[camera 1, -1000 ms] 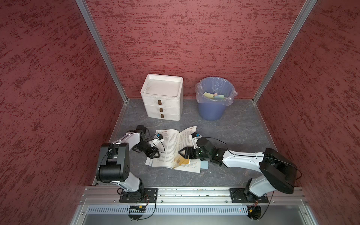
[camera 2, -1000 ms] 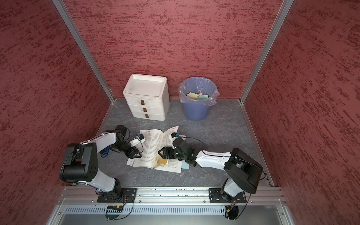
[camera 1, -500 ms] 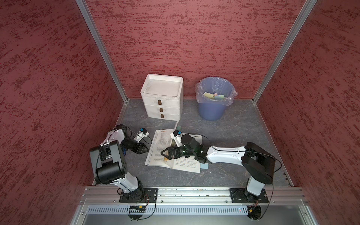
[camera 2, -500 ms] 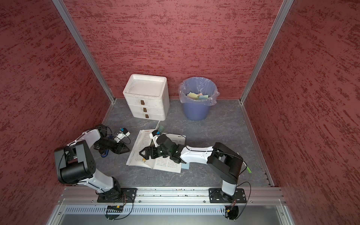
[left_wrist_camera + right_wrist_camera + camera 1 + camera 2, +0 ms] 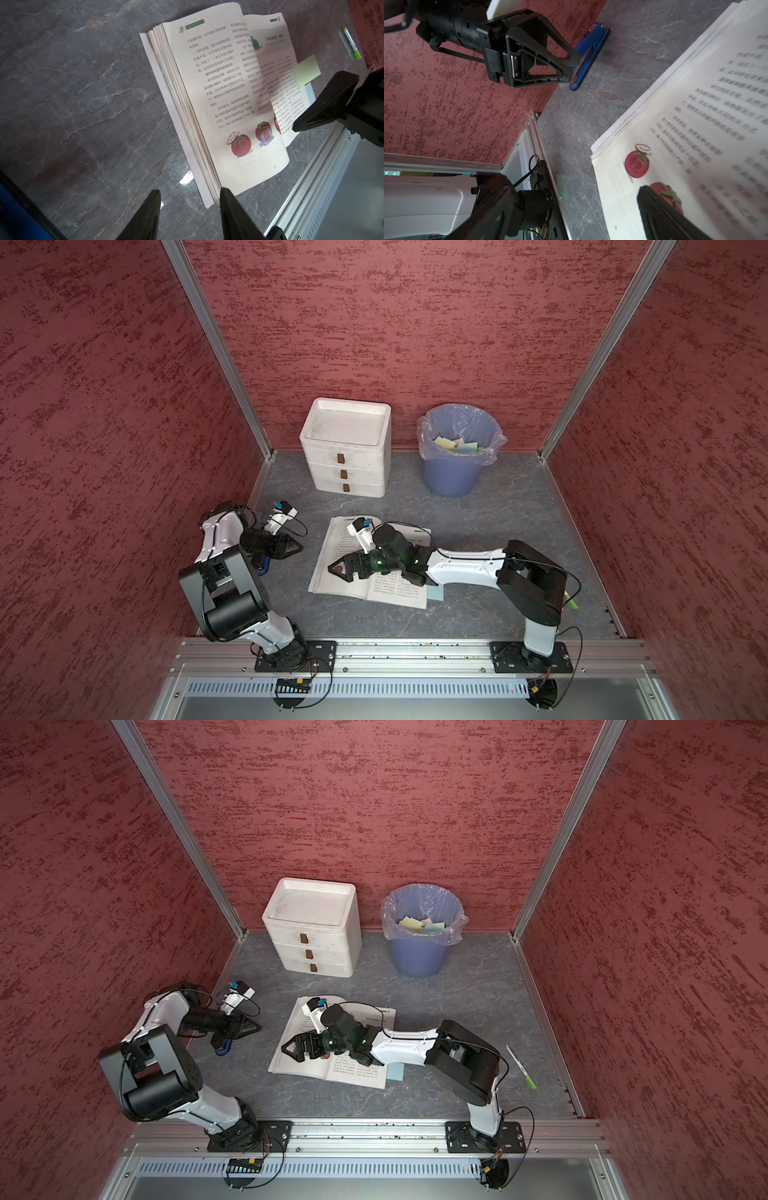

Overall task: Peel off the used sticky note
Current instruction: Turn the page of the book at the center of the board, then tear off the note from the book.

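Observation:
An open book [image 5: 374, 568] [image 5: 332, 1048] lies flat on the grey table. A pale green sticky note [image 5: 306, 69] sticks out past the edge of its far page in the left wrist view. In both top views my right arm covers that spot, and a light blue paper [image 5: 435, 593] [image 5: 395, 1072] peeks out by the book's near right corner. My right gripper [image 5: 338, 570] [image 5: 291, 1048] hangs open low over the left page, one finger [image 5: 664, 214] above a tomato drawing. Left of the book, my left gripper [image 5: 297, 547] [image 5: 255, 1028] [image 5: 190, 193] is open and empty.
A blue flat tool [image 5: 261, 566] [image 5: 589, 56] lies under my left gripper. White drawers [image 5: 347, 448] and a blue bin [image 5: 453, 481] holding coloured notes stand at the back. A green pen [image 5: 521, 1067] lies near the right wall.
My left gripper drew back leftward off the book. My right gripper slid left across the book and opened wider. The upright page and the yellow note near the spine no longer show.

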Robot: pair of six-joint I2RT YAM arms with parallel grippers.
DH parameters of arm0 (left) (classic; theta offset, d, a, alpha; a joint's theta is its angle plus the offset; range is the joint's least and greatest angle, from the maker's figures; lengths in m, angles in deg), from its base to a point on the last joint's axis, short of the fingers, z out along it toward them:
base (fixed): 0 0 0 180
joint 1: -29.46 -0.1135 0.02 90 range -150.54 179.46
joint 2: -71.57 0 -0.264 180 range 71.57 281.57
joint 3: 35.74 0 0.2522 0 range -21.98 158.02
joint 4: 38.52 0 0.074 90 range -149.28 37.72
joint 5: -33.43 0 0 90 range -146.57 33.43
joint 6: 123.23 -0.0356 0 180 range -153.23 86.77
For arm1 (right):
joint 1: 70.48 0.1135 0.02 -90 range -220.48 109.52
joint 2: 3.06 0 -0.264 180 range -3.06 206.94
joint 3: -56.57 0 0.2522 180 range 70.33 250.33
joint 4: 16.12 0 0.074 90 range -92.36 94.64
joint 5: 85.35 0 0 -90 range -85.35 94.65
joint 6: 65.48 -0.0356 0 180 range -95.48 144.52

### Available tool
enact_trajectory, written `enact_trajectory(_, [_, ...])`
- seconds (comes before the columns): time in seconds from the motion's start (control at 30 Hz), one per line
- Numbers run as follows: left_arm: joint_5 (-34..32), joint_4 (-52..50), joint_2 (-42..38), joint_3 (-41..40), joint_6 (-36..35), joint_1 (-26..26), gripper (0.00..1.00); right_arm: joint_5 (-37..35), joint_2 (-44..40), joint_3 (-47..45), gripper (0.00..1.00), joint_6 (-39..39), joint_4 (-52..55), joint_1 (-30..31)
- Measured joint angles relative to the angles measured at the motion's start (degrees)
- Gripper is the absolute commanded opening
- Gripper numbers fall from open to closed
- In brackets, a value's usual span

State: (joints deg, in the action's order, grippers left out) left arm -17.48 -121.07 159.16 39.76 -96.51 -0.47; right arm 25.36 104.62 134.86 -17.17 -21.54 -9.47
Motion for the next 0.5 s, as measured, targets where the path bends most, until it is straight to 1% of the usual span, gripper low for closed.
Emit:
enact_trajectory(0.1, [0.7, -0.8, -3.2, 0.2, 2.2, 5.0, 0.51, -1.8, -4.2, -4.1, 0.97, -0.3, 1.1, -0.4])
enact_trajectory(0.17, [1.0, -0.7, -5.6, 0.6, 4.5, 9.9, 0.53, -4.4, -9.3, -8.2, 0.94, -0.5, 3.8, -1.4])
enact_trajectory(0.23, [1.0, 0.0, -7.5, 1.2, 7.7, 16.4, 0.55, -7.7, -15.2, -12.5, 0.91, -0.9, 7.2, -3.3])
enact_trajectory(0.33, [0.6, 1.6, -8.4, 2.7, 12.7, 25.9, 0.58, -11.8, -24.0, -20.2, 0.88, -1.8, 10.9, -7.4])
enact_trajectory(0.43, [-0.3, 4.0, -7.2, 4.6, 18.0, 35.5, 0.70, -14.9, -32.5, -29.2, 0.88, -3.0, 14.4, -12.7])
enact_trajectory(0.5, [-1.1, 6.0, -5.7, 5.5, 21.0, 41.0, 0.77, -16.2, -37.2, -34.7, 0.88, -3.8, 16.8, -16.1])
